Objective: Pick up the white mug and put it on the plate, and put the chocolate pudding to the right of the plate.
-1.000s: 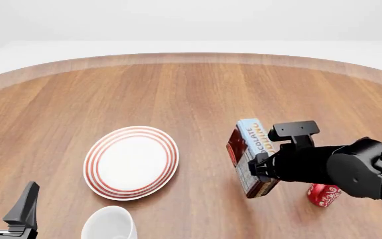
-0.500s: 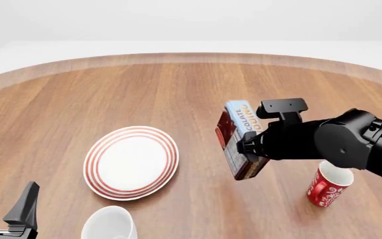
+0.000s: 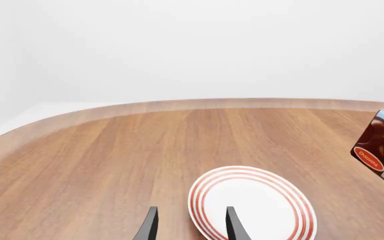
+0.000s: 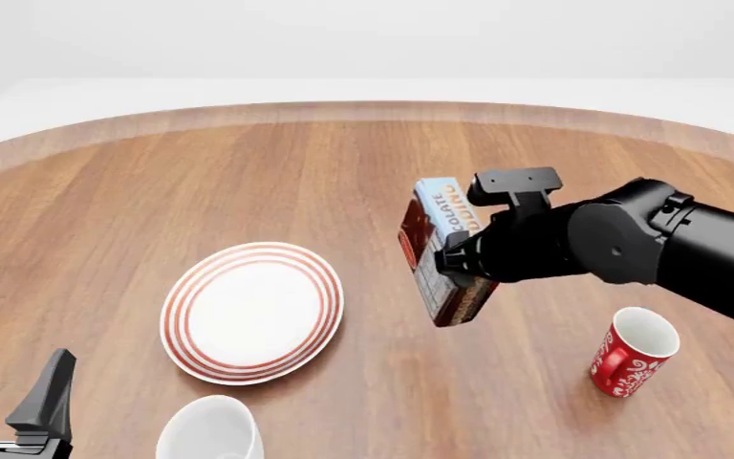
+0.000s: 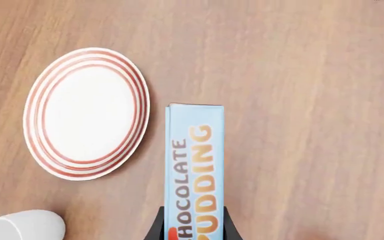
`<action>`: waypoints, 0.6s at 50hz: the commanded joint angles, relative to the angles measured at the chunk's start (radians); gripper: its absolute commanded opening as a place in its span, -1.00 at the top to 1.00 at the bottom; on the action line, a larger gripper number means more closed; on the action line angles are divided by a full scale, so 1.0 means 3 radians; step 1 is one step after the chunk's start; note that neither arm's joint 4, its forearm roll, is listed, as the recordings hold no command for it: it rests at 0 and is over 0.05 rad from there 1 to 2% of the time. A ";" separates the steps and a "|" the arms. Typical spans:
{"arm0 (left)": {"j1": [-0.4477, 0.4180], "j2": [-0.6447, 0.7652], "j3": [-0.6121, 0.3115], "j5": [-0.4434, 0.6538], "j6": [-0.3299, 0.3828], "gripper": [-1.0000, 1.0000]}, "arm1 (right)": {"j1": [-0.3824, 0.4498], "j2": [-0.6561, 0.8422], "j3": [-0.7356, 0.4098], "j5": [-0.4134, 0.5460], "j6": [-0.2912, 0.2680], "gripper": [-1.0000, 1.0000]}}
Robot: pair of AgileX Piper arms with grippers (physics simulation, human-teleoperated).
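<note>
The left gripper [image 4: 12, 397] waits low, fingers spread wide and holding nothing, off to the left of the mug [image 4: 210, 430] it must lift. The plate [image 4: 253, 311] lies bare on the surface [image 4: 278, 182], ready for it. To its right the right gripper [image 4: 450, 270] clamps the pudding [image 4: 440, 249] in the air, tilted, seemingly heading for a spot between plate and red mug [image 4: 634, 350].
</note>
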 commanded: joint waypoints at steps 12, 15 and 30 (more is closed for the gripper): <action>0.0000 0.0000 0.0000 0.0000 0.0000 -1.00 | -0.0112 0.0283 -0.0244 -0.0077 -0.0006 1.00; 0.0000 0.0000 0.0000 0.0000 0.0000 -1.00 | -0.0090 0.0348 -0.0280 -0.0075 0.0077 1.00; 0.0000 0.0000 0.0000 0.0000 0.0000 -1.00 | -0.0014 0.0547 -0.0382 -0.0076 0.0058 1.00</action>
